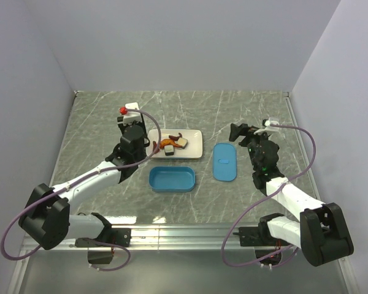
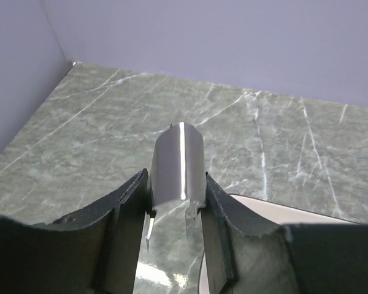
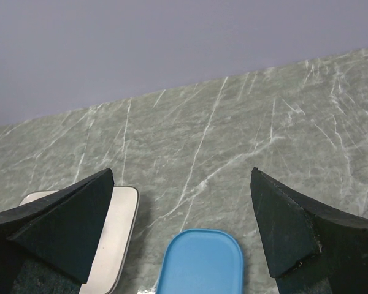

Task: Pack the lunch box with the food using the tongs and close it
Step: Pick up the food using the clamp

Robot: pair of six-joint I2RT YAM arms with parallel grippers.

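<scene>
Two end effectors, two different states.

Left end effector [image 2: 176, 179] is narrowed onto the tongs [image 2: 178, 162]. In the left wrist view a grey metal strip stands clamped between the dark fingers [image 2: 130, 208] and pokes out past their tips. Two thin metal bits show lower in the gap. Can't tell from this view which end of the tongs that is.

In the top view this end effector sits at the left edge of the white plate [image 1: 196, 147], right beside the food [image 1: 167, 145]. The tongs are too small there to say whether they touch a piece.

All the food is on the plate's left and middle: orange-red curved bits, a dark red piece toward the back, and whitish-tan cubes with dark edges.

Lunch box [image 1: 172, 179] is open on the tabletop [image 1: 92, 122], just in front of the plate, near it but apart. Lid [image 1: 224, 161] lies flat to the right of plate and box, tab up, touching neither.

Right end effector [image 3: 181, 174] is wide, nothing between its fingers, and hangs above the tabletop just beyond the lid's far end. Its wrist view looks down between both fingers at that lid end and the plate's right corner.
</scene>
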